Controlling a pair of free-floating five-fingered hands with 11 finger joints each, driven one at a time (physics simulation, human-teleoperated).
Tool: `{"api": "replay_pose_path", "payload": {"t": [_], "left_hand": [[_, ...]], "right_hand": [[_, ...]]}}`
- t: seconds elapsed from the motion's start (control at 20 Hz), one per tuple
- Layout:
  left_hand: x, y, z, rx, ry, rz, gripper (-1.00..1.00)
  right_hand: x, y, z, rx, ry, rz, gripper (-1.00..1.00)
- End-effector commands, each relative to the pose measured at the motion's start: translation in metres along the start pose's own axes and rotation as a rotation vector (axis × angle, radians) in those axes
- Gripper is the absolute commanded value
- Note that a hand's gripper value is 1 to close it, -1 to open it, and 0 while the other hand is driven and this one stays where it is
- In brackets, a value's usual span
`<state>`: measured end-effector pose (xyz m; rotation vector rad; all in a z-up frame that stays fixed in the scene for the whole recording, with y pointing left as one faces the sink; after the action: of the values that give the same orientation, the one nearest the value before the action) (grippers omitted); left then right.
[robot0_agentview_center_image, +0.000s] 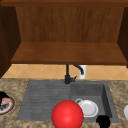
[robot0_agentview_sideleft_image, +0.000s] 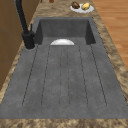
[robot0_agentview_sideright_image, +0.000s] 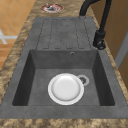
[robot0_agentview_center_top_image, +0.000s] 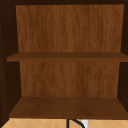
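A: Where did the round white ceramic plate (robot0_agentview_sideright_image: 65, 88) lie?

B: Flat on the floor of the dark grey sink basin (robot0_agentview_sideright_image: 37, 82), just beside the drain, nothing gripping it.

A: And the hands?

B: The right black hand (robot0_agentview_center_image: 103, 121) hung at the basin's front edge, near the plate; its fingers I couldn't tell. A black shape, probably the left hand (robot0_agentview_center_image: 2, 96), hovered over the patterned dish on the counter (robot0_agentview_center_image: 12, 85). A shiny red ball (robot0_agentview_center_image: 67, 115) sat in front.

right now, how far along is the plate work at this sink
Done: a white plate lies flat in the basin beside the drain. In hand: the right hand hangs at the sink's front edge near that plate; the left hand is by a red-rimmed plate on the counter. Left: that plate and a food plate sit outside the sink.
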<state>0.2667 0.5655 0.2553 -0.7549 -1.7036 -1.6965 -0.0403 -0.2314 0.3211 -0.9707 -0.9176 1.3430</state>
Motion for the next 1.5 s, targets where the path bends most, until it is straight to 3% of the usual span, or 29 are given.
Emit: {"api": "replay_pose_path", "payload": {"t": [0.0, 0.3, 0.45, 0.75, 1.0, 1.15, 1.25, 1.35, 1.45], "left_hand": [[-0.01, 0.011, 0.0, 0.05, 0.022, 0.054, -1.0], [-0.05, 0.018, -0.002, 0.05, 0.013, 0.026, -1.0], [-0.074, 0.019, -0.002, 0.069, 0.009, 0.032, -1.0], [-0.114, 0.006, 0.005, 0.105, -0.005, 0.004, -1.0], [-0.126, -0.005, 0.021, 0.118, -0.037, -0.07, -1.0], [-0.129, -0.008, 0.034, 0.108, -0.055, -0.097, -1.0], [-0.13, -0.008, 0.043, 0.106, -0.062, -0.101, -1.0], [-0.132, -0.01, 0.054, 0.105, -0.073, -0.087, -1.0], [-0.136, -0.009, 0.061, 0.096, -0.06, -0.063, -1.0]], "right_hand": [[0.0, 0.0, 0.0, 0.0, 0.0, 0.0, 0.0], [0.0, 0.0, 0.0, 0.0, 0.0, 0.0, 0.0], [0.0, 0.0, 0.0, 0.0, 0.0, 0.0, 0.0], [0.0, 0.0, 0.0, 0.0, 0.0, 0.0, 0.0], [0.0, 0.0, 0.0, 0.0, 0.0, 0.0, 0.0], [0.0, 0.0, 0.0, 0.0, 0.0, 0.0, 0.0], [0.0, 0.0, 0.0, 0.0, 0.0, 0.0, 0.0], [0.0, 0.0, 0.0, 0.0, 0.0, 0.0, 0.0], [0.0, 0.0, 0.0, 0.0, 0.0, 0.0, 0.0]]}}
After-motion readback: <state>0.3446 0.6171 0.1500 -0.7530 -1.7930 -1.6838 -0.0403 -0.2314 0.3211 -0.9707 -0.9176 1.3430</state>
